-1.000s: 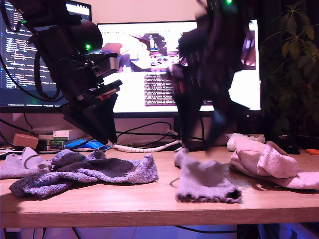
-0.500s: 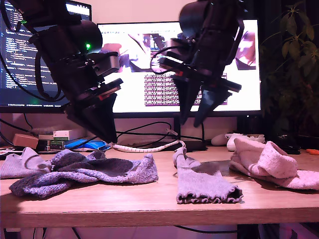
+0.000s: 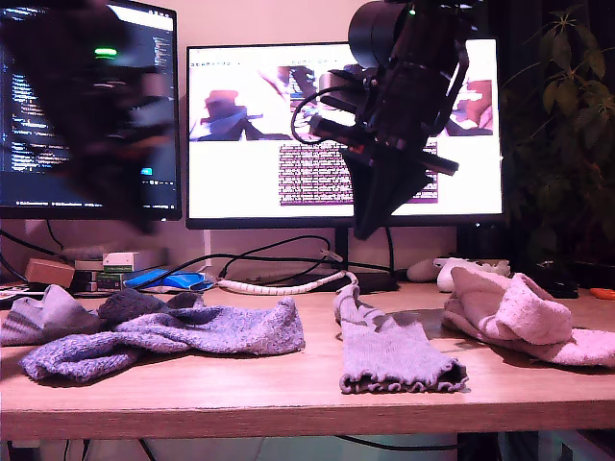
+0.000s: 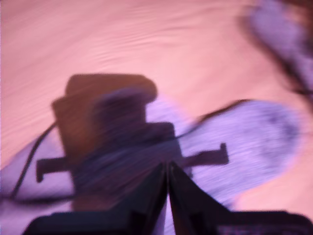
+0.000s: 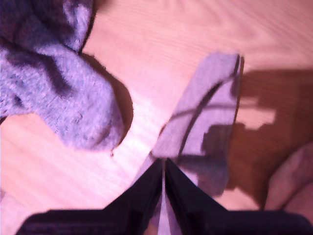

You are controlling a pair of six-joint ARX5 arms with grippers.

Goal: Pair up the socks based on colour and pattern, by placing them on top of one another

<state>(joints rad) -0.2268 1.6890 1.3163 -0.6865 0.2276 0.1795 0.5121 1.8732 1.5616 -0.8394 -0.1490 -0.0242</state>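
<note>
Where the grey sock [image 3: 394, 355] lies flat on the desk [image 3: 288, 394], frilly cuff towards the near edge, it sits straight beneath the fingers of my second gripper [image 3: 368, 229], which hangs well above it, touching nothing. The second wrist view shows those fingers [image 5: 146, 188] pressed together with nothing between them, the grey sock under their tips. To one side of them, on the exterior view's left, the speckled blue-purple socks [image 3: 192, 331] sprawl in a loose heap. A paler sock [image 3: 38, 317] pokes out just beyond that heap. On the other side of the fingers, at the exterior view's right, the fuzzy pink socks [image 3: 519, 312] are bunched together, apart from the grey one.

My first gripper [image 4: 167, 169] also has its fingers clenched on nothing, tips meeting above a pale sock [image 4: 254, 137] too blurred to tell which it is. Its arm [image 3: 96, 115] is only a dark smear high at the exterior view's left, in front of a monitor [image 3: 154, 106].
</note>
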